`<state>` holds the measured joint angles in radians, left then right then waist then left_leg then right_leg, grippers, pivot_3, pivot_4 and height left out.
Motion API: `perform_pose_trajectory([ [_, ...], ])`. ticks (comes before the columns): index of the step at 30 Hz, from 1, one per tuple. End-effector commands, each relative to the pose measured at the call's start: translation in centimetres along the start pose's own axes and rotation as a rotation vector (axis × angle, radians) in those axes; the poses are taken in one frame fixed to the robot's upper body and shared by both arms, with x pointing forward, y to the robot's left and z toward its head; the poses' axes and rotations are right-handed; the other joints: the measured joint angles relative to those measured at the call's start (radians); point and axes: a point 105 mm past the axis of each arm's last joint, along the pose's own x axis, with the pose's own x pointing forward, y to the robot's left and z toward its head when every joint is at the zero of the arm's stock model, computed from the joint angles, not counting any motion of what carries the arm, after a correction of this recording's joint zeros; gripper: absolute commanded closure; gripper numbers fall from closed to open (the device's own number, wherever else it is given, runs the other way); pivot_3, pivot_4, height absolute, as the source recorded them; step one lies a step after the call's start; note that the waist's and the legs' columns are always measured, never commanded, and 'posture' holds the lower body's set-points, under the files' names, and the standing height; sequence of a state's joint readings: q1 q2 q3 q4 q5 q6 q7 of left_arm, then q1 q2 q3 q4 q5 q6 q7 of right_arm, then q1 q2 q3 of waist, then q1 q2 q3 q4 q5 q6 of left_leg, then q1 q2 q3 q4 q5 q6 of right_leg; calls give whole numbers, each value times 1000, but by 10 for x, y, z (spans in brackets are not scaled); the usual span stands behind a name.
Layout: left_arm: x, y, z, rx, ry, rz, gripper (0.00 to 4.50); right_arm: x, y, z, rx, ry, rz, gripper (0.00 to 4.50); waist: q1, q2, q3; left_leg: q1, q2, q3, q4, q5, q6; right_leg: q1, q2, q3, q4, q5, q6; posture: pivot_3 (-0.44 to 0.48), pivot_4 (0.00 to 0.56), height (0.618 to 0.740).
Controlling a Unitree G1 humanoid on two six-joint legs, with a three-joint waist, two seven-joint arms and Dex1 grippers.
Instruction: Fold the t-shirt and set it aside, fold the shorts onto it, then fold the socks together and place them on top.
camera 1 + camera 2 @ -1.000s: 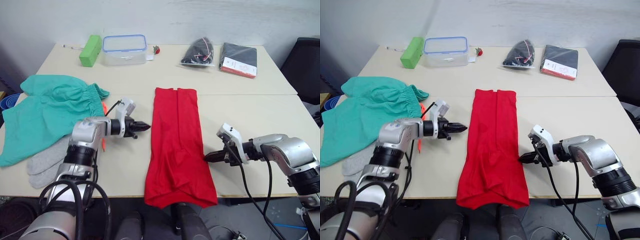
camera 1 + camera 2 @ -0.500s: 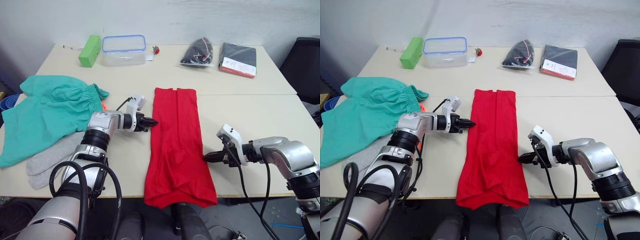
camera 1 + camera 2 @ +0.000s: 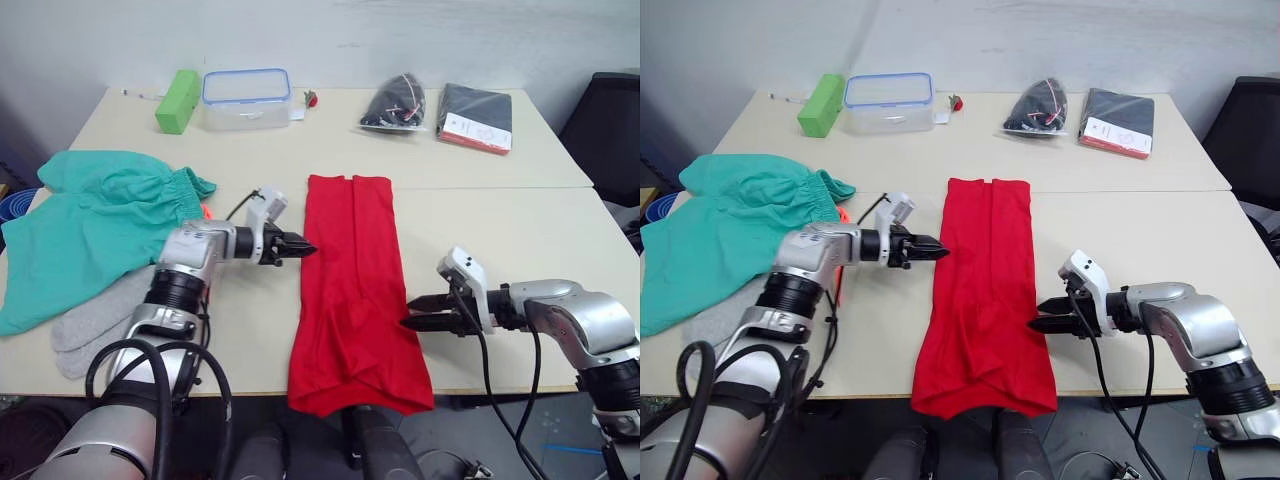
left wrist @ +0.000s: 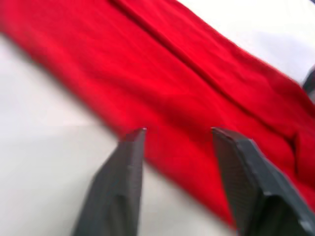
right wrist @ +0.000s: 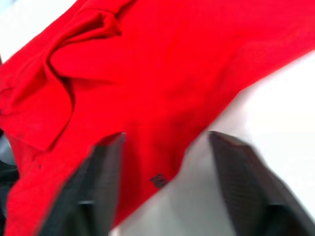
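Two grippers flank your t-shirt [image 3: 352, 290]: left gripper [image 3: 305, 248] and right gripper [image 3: 408, 320], fingers spread, each at its edge.

Red t-shirt [image 3: 352, 290]; teal shorts [image 3: 90, 222]; seemingly grey socks [image 3: 95, 320].

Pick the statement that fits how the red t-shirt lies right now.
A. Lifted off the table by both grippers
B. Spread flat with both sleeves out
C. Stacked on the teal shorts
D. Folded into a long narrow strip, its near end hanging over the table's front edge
D. The t-shirt lies as a long narrow strip on the table, its near end draped over the front edge, with the left gripper and right gripper at its two long sides, fingers open.
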<state>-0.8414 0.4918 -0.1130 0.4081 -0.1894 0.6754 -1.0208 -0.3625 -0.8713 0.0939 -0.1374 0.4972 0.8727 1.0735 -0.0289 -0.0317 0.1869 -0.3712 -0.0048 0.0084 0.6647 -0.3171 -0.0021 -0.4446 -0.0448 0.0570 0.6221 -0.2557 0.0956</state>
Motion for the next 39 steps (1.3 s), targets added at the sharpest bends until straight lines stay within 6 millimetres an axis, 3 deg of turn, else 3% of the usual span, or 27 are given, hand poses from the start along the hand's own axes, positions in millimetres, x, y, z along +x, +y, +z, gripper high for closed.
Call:
perform_pose_trajectory([
  [1, -21, -27, 4, 365, 52, -85, 1221, -28, 1, 15, -225, -15, -57, 1338, 3, 1, 0, 0, 0, 0, 0, 0, 0, 0, 0, 0, -1, 0, 0, 0, 150, 740],
  [5, -39, -52, -15, 702, 131, -201, 1221, -46, 1, 11, -591, 38, -77, 1338, 6, 1, 0, -1, 0, 0, 0, -1, 0, 1, -1, 0, -3, 0, -1, 0, 150, 740],
  [11, -34, -82, -27, 1059, 143, -353, 1221, -44, 23, -1, -1155, 36, 95, 1338, 17, 1, 1, 1, -1, 4, 1, 0, 2, 4, 0, 0, -4, 0, 1, 0, 150, 740],
  [14, -27, -91, -37, 1153, 127, -412, 1221, -37, 25, -9, -1302, 27, 154, 1338, 14, 1, 1, 4, 0, 5, 1, 0, 3, 6, 2, 0, -4, 0, 1, 0, 150, 740],
  [20, -15, -98, -56, 1240, 129, -478, 1221, -24, 22, -30, -1426, 43, 225, 1338, 2, 1, 1, 5, 0, 5, 1, 0, 4, 7, 1, 1, -3, 0, 1, 0, 150, 740],
  [24, -12, -105, -57, 1243, 100, -512, 1221, -13, 24, -34, -1440, 14, 247, 1338, 0, 1, 1, 7, 0, 6, 1, 0, 4, 8, 1, 2, -2, 0, 0, 0, 150, 740],
  [27, -10, -112, -66, 1238, 111, -558, 1221, -4, 27, -36, -1463, -4, 268, 1338, -1, 0, 1, 17, 2, 5, 0, -1, 6, 19, 1, 2, -4, -1, -2, 0, 150, 740],
  [31, -9, -107, -78, 1279, 170, -578, 1221, 10, 32, -36, -1453, -43, 268, 1338, -2, -1, 0, 21, 3, 4, -1, -2, 6, 22, 1, 3, -3, -2, -4, 0, 150, 740],
  [36, -20, -95, -65, 1295, 174, -540, 1221, 9, 30, -41, -1444, -30, 251, 1338, -3, -2, 0, 31, 4, 2, -2, -2, 5, 32, 1, 3, -4, -4, -7, 0, 150, 740],
  [39, -26, -95, -69, 1314, 187, -571, 1221, 7, 27, -43, -1448, -16, 246, 1338, -4, -2, 0, 36, 5, 2, -4, -3, 5, 36, 2, 3, -4, -11, -19, 0, 150, 740],
])
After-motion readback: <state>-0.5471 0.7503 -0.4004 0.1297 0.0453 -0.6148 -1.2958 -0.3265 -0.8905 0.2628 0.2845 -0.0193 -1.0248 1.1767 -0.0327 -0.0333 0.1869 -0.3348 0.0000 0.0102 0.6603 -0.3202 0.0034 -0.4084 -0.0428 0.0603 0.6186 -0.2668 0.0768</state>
